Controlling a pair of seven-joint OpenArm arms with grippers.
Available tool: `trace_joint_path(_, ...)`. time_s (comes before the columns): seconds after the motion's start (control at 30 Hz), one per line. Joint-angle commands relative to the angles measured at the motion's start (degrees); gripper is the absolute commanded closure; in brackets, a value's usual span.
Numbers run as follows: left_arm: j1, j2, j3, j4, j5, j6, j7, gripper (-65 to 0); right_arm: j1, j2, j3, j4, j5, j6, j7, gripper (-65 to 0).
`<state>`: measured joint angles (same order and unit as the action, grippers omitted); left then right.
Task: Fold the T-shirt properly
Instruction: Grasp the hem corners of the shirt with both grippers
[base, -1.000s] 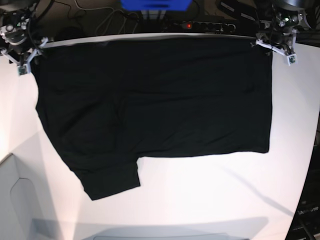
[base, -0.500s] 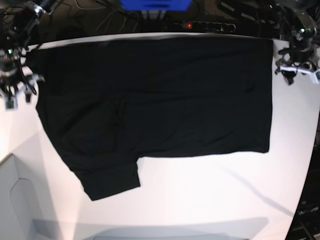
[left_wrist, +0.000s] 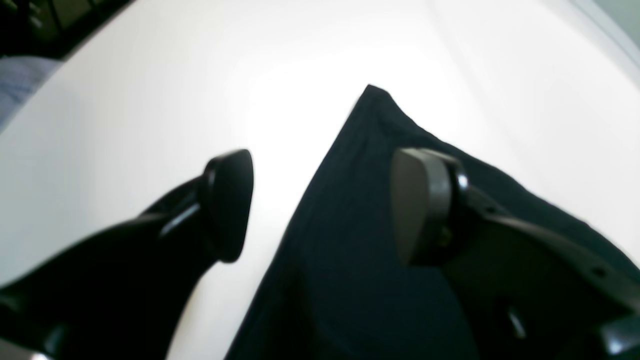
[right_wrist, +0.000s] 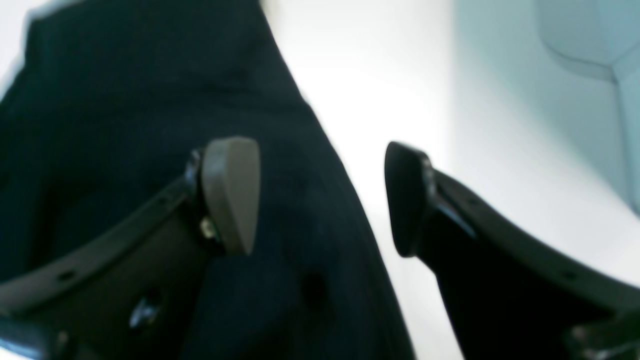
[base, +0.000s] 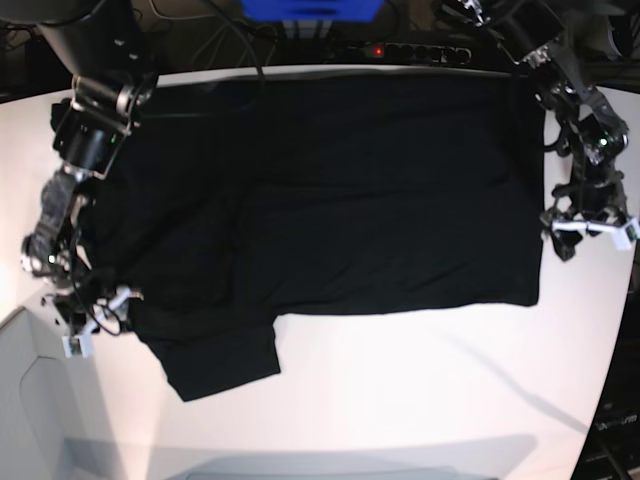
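The black T-shirt lies spread flat on the white table, with one sleeve sticking out at the front left. No print or label shows. My left gripper is open and empty at the shirt's right edge. In the left wrist view the left gripper straddles the edge of the shirt near a corner. My right gripper is open and empty at the shirt's left edge, near the sleeve. In the right wrist view the right gripper hangs over the shirt's edge.
A power strip and a blue object lie behind the table's far edge. A grey panel stands at the front left corner. Bare white table shows in front of the shirt.
Both arms have moved from the shirt's far corners toward the front along its side edges. Both grippers stay open. The shirt has not moved.
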<state>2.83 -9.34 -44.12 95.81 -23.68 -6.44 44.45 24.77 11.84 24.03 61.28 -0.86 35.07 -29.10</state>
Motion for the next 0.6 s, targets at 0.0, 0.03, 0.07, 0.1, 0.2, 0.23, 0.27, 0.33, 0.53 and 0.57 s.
trace_joint_path(0.0,-1.73,-0.99,-0.15,-0.38,-0.27,0.06,-1.33,-42.4,2.17,1.13,-0.95,-1.36,0.82,-1.09,2.60,-40.0)
trace_joint_path(0.03,-2.70,-1.51,-0.15,-1.70,-0.27,0.06,-1.41,-43.1,2.96,1.57,-1.75,-3.74,0.82,-2.41,4.62,-40.0)
trace_joint_path(0.07,-3.75,-2.13,-0.06,-3.46,-0.27,0.06,-1.41,-43.8,3.75,2.01,-2.63,-6.90,0.82,-4.34,6.73,-40.0)
trace_joint_path(0.1,-4.98,-2.39,-0.06,-5.22,-0.27,0.06,-1.41,-44.3,4.72,2.63,-3.68,-10.07,0.82,-6.01,8.84,-40.1)
trace_joint_path(0.2,-8.15,-3.54,-0.06,-9.70,-0.27,0.06,-1.50,-45.3,7.01,4.21,-5.61,-18.51,0.82,-7.77,14.64,-40.1)
trace_joint_path(0.23,-9.12,-4.06,0.29,-11.28,-0.27,0.06,-1.50,-45.4,7.62,4.47,-5.70,-20.53,0.82,-7.86,16.05,-40.1)
trace_joint_path(0.27,-10.26,-4.50,1.35,-12.86,-0.27,0.06,-1.50,-45.3,8.15,4.65,-5.70,-22.64,0.82,-7.86,17.19,-40.0)
trace_joint_path(0.33,-12.11,-6.26,4.43,-15.85,-0.19,0.15,-1.68,-45.3,9.12,5.26,-5.70,-26.07,0.82,-7.86,18.95,-40.0)
trace_joint_path(0.53,-16.24,-9.25,14.01,-26.40,2.45,0.50,-11.26,-45.3,8.76,5.26,-5.61,-28.18,0.82,-7.86,19.65,-39.7)
trace_joint_path(0.57,-17.12,-9.34,15.85,-28.60,4.12,0.50,-12.93,-45.3,8.15,4.65,-5.61,-28.18,0.82,-7.86,19.65,-39.5)
